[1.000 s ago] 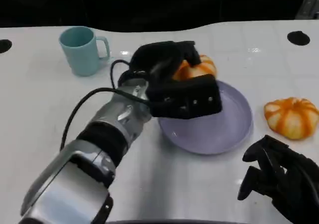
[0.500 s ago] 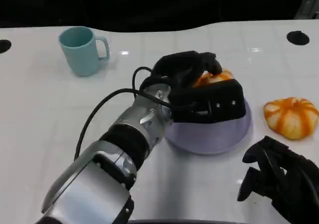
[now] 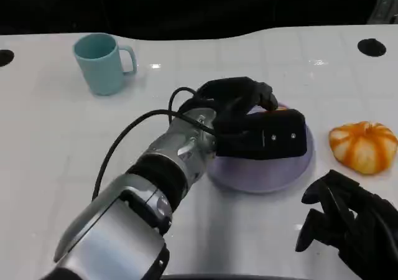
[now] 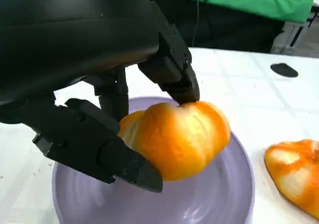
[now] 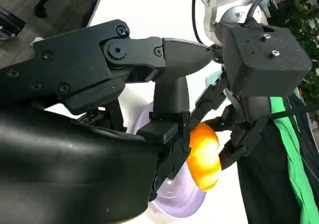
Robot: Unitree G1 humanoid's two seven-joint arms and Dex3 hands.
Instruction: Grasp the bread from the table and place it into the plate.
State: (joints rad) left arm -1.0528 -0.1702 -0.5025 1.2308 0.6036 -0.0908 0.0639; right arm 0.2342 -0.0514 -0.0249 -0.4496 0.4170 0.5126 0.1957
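**Left hand holds the bread over the plate**

From the head view I see my left hand (image 3: 249,115) reaching across the white bench (image 3: 56,143), sitting above the purple plate (image 3: 267,174). Its fingers are opening around the bread (image 4: 177,137), an orange, ribbed roll. The left wrist view makes the hold plain: one finger (image 4: 172,67) rests on the top of the roll and another lies against its side and underside. In that view the bread hangs over the plate's inner surface; I cannot tell whether it touches the plate. In the head view only a sliver of orange shows past the black fingers, at the plate's far side.

My right hand (image 3: 351,227) is low at the near right of the bench, well apart from the plate. Nothing is in it, and its fingers look partly curled with gaps between them. The right wrist view looks past those fingers toward the left hand with the roll in it, above the plate.

A second orange roll (image 3: 364,144) lies on the bench just right of the plate, apart from its rim. A teal mug (image 3: 102,62) stands upright at the far left, handle toward the plate. A dark round hole (image 3: 372,46) marks the bench at the far right corner.
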